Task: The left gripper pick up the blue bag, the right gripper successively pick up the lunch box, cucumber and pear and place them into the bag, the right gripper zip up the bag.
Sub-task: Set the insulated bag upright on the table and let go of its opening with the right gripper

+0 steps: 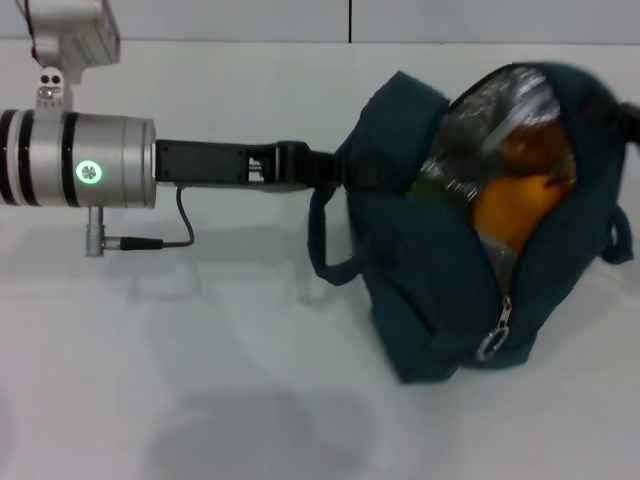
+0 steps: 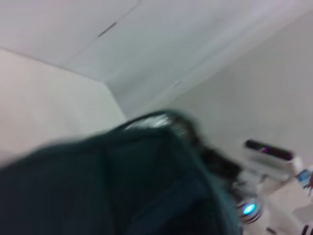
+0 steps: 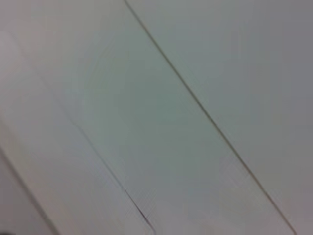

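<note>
From nine o'clock in the head view the left gripper (image 1: 335, 168) reaches level across the white table (image 1: 200, 400), green ring lit on its silver wrist, its fingers clenched on the near side of the blue bag (image 1: 430, 290). The bag stands at three o'clock, mouth unzipped, foil lining showing, with the orange-yellow pear (image 1: 515, 205) inside. Its zip pull (image 1: 497, 335) hangs at five o'clock. In the left wrist view the bag's dark fabric (image 2: 122, 186) fills the foreground.
</note>
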Controlling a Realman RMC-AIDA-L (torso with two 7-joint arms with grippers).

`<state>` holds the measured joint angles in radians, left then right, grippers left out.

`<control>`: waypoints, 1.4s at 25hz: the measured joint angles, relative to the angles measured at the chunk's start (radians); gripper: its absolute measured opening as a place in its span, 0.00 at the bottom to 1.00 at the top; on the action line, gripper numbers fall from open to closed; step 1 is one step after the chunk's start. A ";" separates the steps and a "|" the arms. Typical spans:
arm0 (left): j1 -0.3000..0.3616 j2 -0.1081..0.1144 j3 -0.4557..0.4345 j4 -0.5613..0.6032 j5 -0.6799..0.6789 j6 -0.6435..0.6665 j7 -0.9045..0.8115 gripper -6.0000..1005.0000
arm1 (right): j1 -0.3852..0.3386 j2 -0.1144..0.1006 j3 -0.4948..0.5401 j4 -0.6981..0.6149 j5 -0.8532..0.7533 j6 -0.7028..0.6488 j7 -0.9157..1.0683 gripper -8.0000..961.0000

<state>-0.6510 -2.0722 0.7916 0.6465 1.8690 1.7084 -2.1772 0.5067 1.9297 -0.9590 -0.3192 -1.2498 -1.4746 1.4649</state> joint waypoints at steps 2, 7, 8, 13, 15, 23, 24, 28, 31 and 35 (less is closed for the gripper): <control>0.001 0.002 0.000 -0.007 -0.018 0.000 0.007 0.05 | 0.021 0.011 -0.001 0.006 -0.033 0.034 0.002 0.11; 0.015 0.009 0.000 -0.015 -0.070 -0.016 0.048 0.06 | 0.069 0.032 -0.002 0.002 -0.106 0.041 0.001 0.11; 0.019 0.010 0.000 -0.016 -0.067 -0.023 0.054 0.06 | 0.073 0.034 -0.002 0.001 -0.112 0.040 0.001 0.11; 0.039 0.012 0.000 -0.044 -0.061 -0.083 0.083 0.06 | 0.067 0.031 0.008 -0.005 -0.111 -0.018 -0.003 0.11; 0.048 0.016 0.000 -0.052 -0.062 -0.105 0.096 0.06 | 0.059 0.024 0.016 -0.018 -0.107 -0.069 -0.003 0.11; 0.050 0.017 0.004 -0.057 -0.059 -0.120 0.130 0.06 | 0.014 0.017 0.090 -0.051 -0.104 -0.187 -0.005 0.11; 0.050 0.017 0.004 -0.060 -0.059 -0.123 0.137 0.06 | 0.014 0.017 0.091 -0.050 -0.104 -0.183 -0.006 0.11; 0.050 0.016 0.003 -0.066 -0.057 -0.142 0.143 0.06 | 0.016 0.022 0.083 -0.045 -0.113 -0.116 0.000 0.11; 0.051 0.013 0.004 -0.067 -0.056 -0.151 0.146 0.06 | 0.029 0.028 0.066 -0.043 -0.142 -0.051 0.013 0.11; 0.052 0.012 0.004 -0.067 -0.055 -0.151 0.147 0.06 | 0.038 0.038 0.065 -0.043 -0.166 -0.030 0.017 0.11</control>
<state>-0.5992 -2.0598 0.7961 0.5798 1.8138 1.5571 -2.0297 0.5450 1.9674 -0.8941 -0.3624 -1.4163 -1.5047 1.4816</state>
